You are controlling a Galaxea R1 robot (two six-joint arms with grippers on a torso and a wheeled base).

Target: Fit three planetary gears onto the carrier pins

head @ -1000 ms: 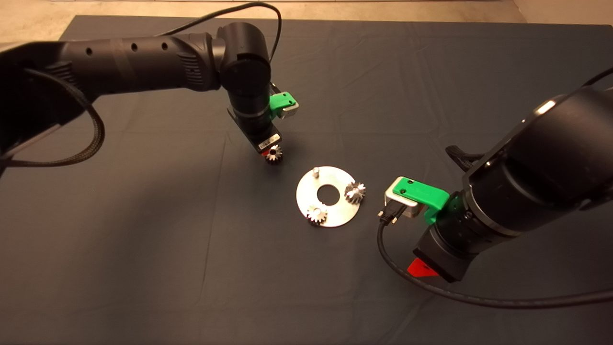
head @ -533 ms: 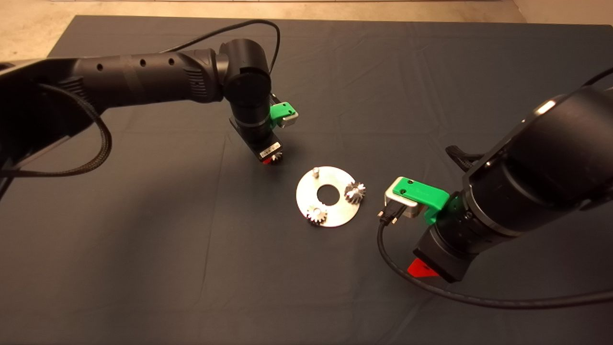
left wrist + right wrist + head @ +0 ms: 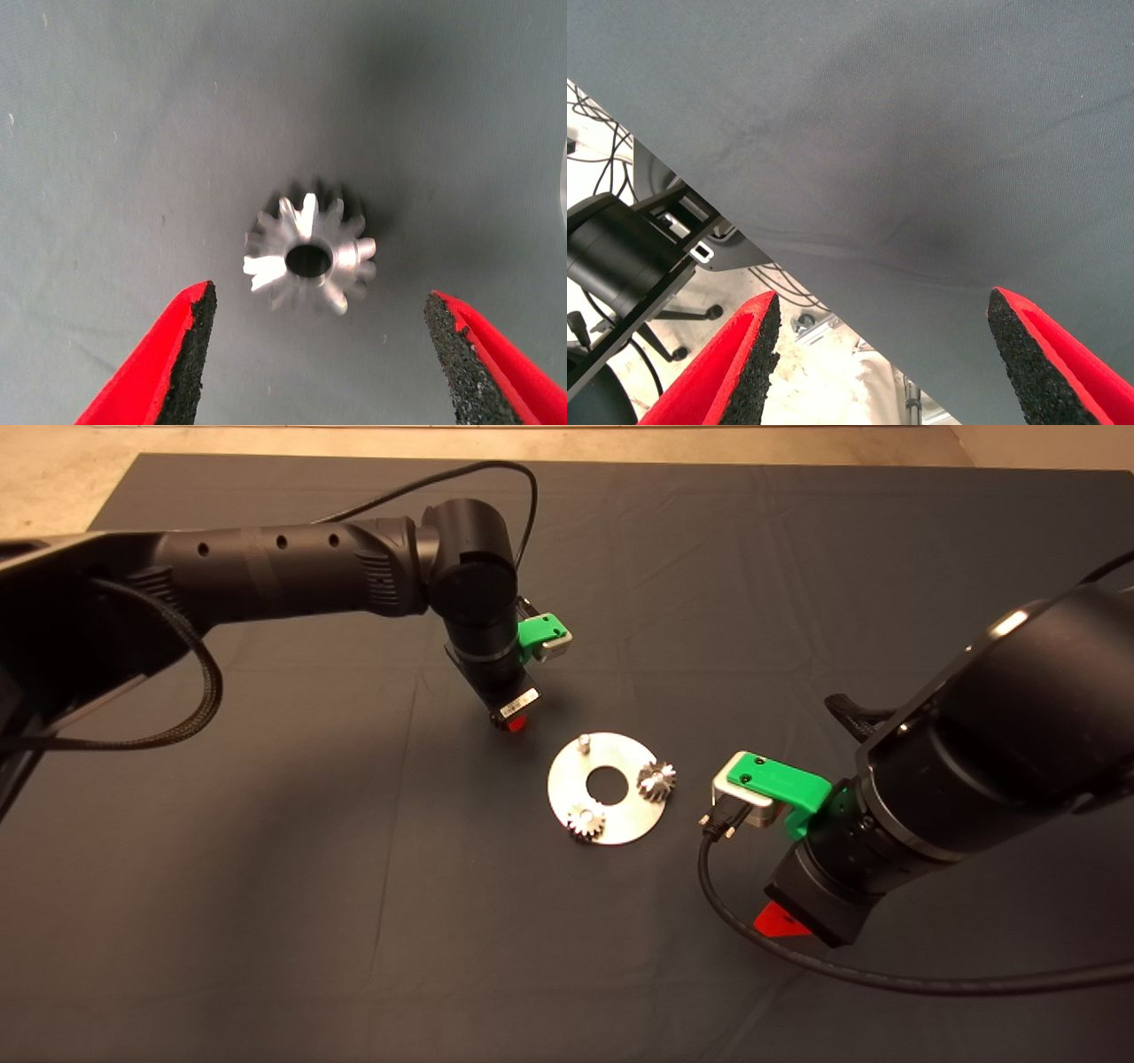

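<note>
The left gripper [image 3: 319, 354] hangs over the last loose gear [image 3: 309, 260], its jaws spread wide apart with the gear lying flat on the mat [image 3: 266, 921] between the 2 pads and touching neither; in the head view the gear is hidden beneath the left gripper [image 3: 516, 722], just off the far-left rim of the silver disc [image 3: 620, 819], around the middle of the mat. 2 gears are already seated, 1 [image 3: 656, 780] at the disc's right edge and 1 [image 3: 586, 821] at its near-left edge; the third pin [image 3: 584, 741] stands bare at the far edge, the nearest pin to the loose gear.

The risks from here, as I judge them: the pads sit wide and the gear is small and toothed, so a close that is off-centre could push it sideways across the cloth or tip it onto its edge rather than trap it; a grip on tooth tips alone may let it twist or slip during the lift; a gear held tilted would likely jam on the pin instead of sliding down; the transfer is short, so a careless swing could knock the disc and shift the pin. The right gripper [image 3: 881, 354] waits open over the mat's near-right part, its view reaching past the mat's edge to the floor; it looks well clear.
</note>
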